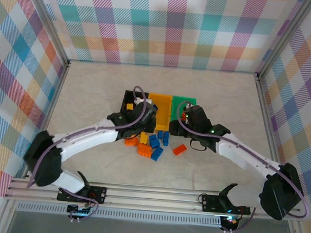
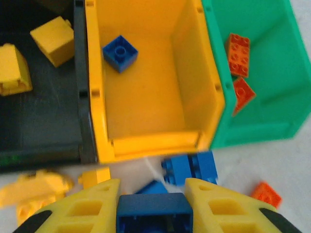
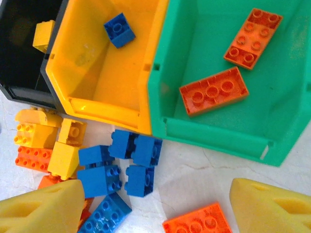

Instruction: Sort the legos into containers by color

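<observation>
We're pinching a likely light, slick blue brick (image 2: pixel 153 213) by its flat sides in the left gripper (image 2: pixel 151 194) near the yellow bin (image 2: pixel 150 143), right gripper (image 3: pixel 156 194) gaping.

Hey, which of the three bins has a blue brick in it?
The middle yellow bin, with one blue brick; the black bin holds yellow bricks, the green bin orange bricks.
</observation>
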